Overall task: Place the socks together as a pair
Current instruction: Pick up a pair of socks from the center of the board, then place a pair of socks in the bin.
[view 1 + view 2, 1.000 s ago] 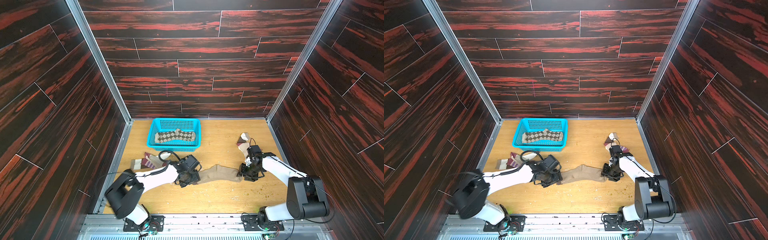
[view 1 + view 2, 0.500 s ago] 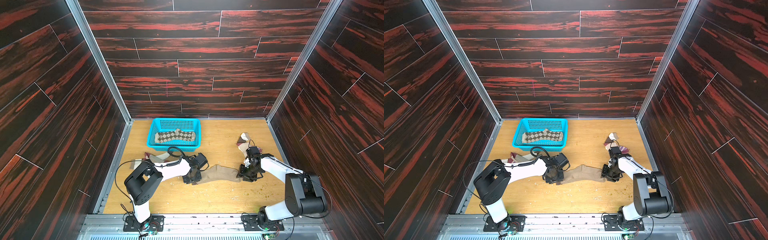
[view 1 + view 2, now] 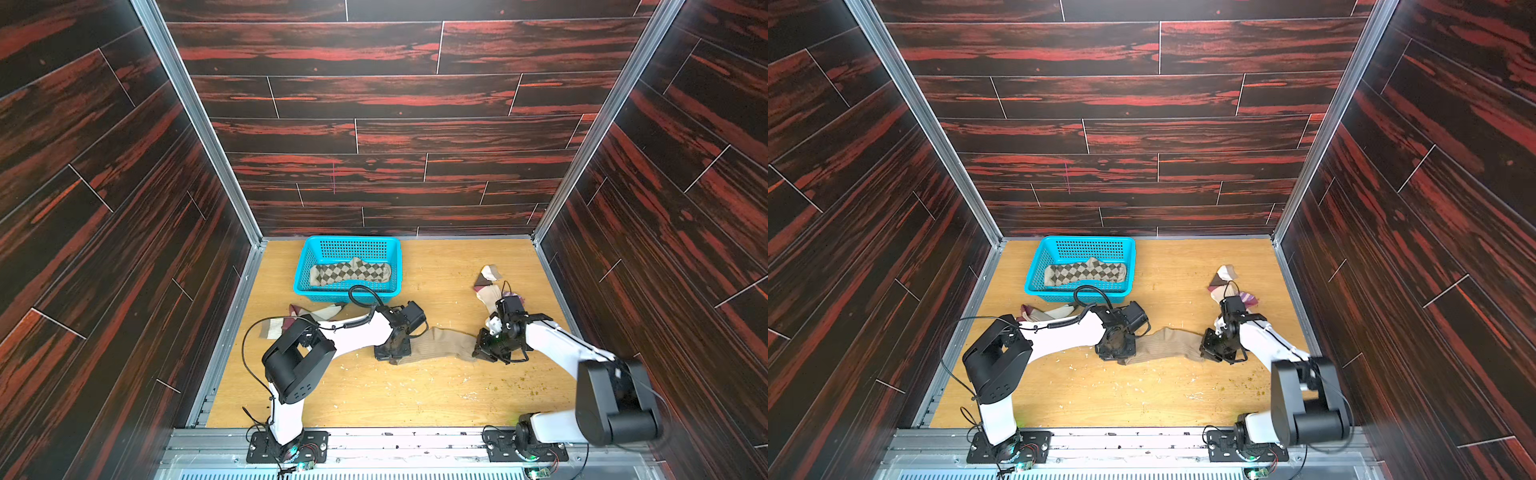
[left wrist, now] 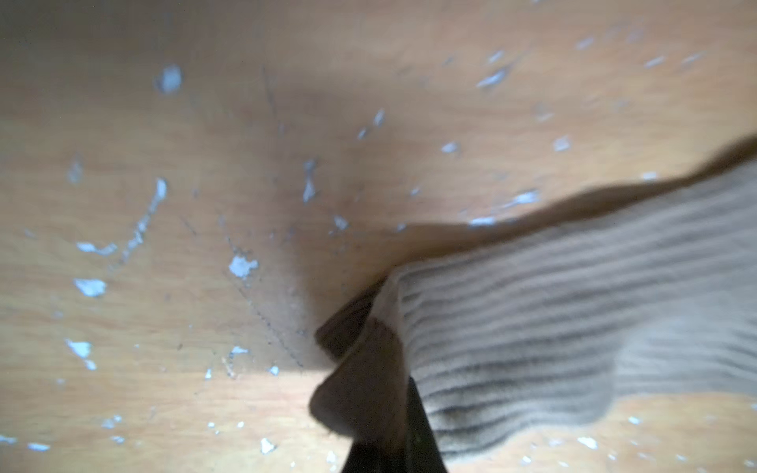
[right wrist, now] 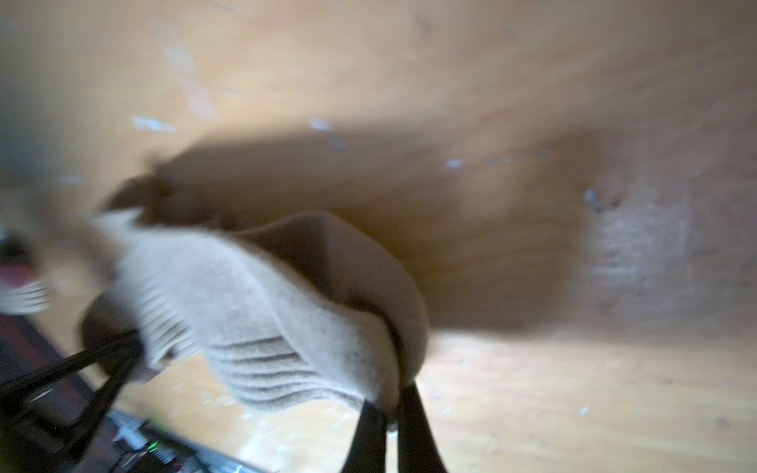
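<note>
A plain tan ribbed sock (image 3: pixel 440 343) (image 3: pixel 1167 345) lies stretched across the middle of the wooden floor in both top views. My left gripper (image 3: pixel 392 353) (image 3: pixel 1115 353) is shut on its left end. In the left wrist view the gripper (image 4: pixel 393 450) pinches the sock's brown cuff (image 4: pixel 360 389). My right gripper (image 3: pixel 484 353) (image 3: pixel 1210 353) is shut on the right end. The right wrist view shows the tan sock (image 5: pixel 266 307) bunched and raised between that gripper's (image 5: pixel 391 413) black fingers.
A blue basket (image 3: pixel 300 270) at the back left holds tan-brown argyle socks (image 3: pixel 349 272). Maroon-beige socks (image 3: pixel 307 313) lie behind my left arm. More socks (image 3: pixel 488 286) are piled behind my right wrist. Small crumbs dot the floor.
Both grippers have gone from open to shut, each on an end of the tan sock. My left arm's elbow has swung right and its gripper has shifted right.
</note>
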